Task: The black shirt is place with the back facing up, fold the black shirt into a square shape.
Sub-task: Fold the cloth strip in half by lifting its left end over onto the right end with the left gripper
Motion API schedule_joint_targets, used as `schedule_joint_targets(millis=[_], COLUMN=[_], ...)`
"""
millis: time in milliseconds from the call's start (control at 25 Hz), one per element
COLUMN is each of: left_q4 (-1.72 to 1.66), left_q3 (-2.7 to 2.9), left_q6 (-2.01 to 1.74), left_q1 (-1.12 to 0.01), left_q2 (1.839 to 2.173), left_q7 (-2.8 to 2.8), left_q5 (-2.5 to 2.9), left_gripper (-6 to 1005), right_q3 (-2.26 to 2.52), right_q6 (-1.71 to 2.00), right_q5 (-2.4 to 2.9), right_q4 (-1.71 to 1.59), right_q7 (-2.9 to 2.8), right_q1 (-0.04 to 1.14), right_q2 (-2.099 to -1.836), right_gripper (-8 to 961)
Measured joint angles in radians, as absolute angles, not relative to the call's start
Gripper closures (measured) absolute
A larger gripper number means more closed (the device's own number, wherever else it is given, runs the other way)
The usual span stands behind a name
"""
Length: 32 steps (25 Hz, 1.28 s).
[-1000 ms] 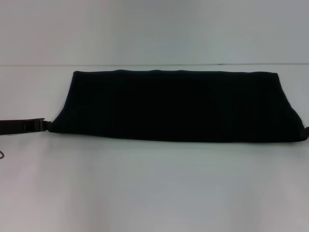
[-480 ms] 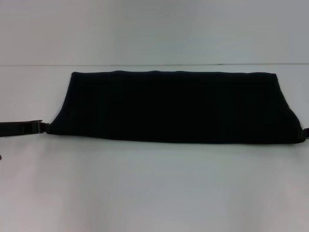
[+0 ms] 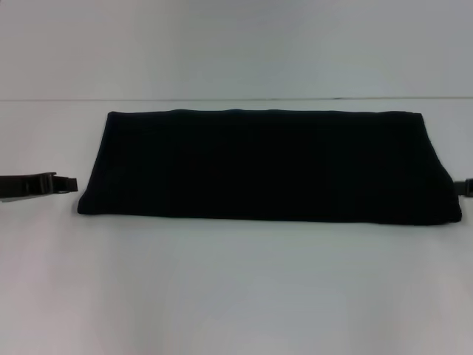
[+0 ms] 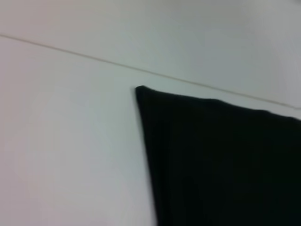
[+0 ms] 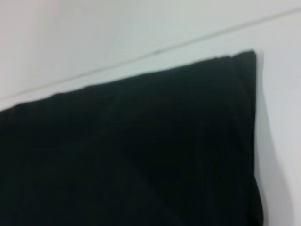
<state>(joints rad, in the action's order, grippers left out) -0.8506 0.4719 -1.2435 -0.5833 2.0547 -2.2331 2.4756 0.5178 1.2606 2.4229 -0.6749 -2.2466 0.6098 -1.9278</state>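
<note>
The black shirt [image 3: 267, 164] lies flat on the white table [image 3: 236, 288], folded into a long wide band with no lettering showing. My left gripper [image 3: 66, 183] is low over the table just left of the shirt's near left corner, apart from it, nearly closed and holding nothing. My right gripper [image 3: 464, 188] shows only as a small dark tip at the picture's right edge, next to the shirt's right end. The left wrist view shows the shirt's far left corner [image 4: 141, 90]. The right wrist view shows the shirt's far right corner [image 5: 249, 57].
A thin seam in the table runs just behind the shirt, with more table beyond it. A wide strip of bare white table lies between the shirt and me.
My left gripper has let go of the shirt's near left corner and risen slightly. The shirt's near edge has settled flat and straighter. The right gripper's tip has shifted slightly.
</note>
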Motion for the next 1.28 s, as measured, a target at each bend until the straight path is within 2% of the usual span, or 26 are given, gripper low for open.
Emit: schedule_joint_targets(millis=[40, 480, 880, 1120, 1280], left_q4=[-0.851, -0.87, -0.802, -0.722, -0.654], left_q3=[0.455, 0.385, 0.387, 0.39, 0.393], left_q6=[-1.269, -1.489, -1.603, -1.575, -1.508], left_q1=[-0.589, -0.62, -0.666, -0.703, -0.723], left_q2=[2.048, 2.011, 1.983, 1.967, 1.957], left_q7=[-2.231, -2.267, -2.408, -2.515, -2.585], left_q5=[2.475, 2.461, 2.503, 2.579, 2.62], left_gripper=[913, 664, 236, 106, 106], right_q3=[0.514, 0.486, 0.486, 0.489, 0.49], right_q6=[1.273, 1.428, 1.429, 1.429, 1.429], right_q5=[2.42, 2.299, 2.159, 2.156, 2.148], right_q4=[-0.698, -0.88, -0.804, -0.804, -0.807], right_q7=[-2.252, -2.226, -2.013, -1.952, -1.928], right_q1=[0.606, 0.592, 0.641, 0.676, 0.693], right_q2=[-1.928, -1.931, -1.954, -1.958, -1.966], right_gripper=[830, 374, 159, 35, 34])
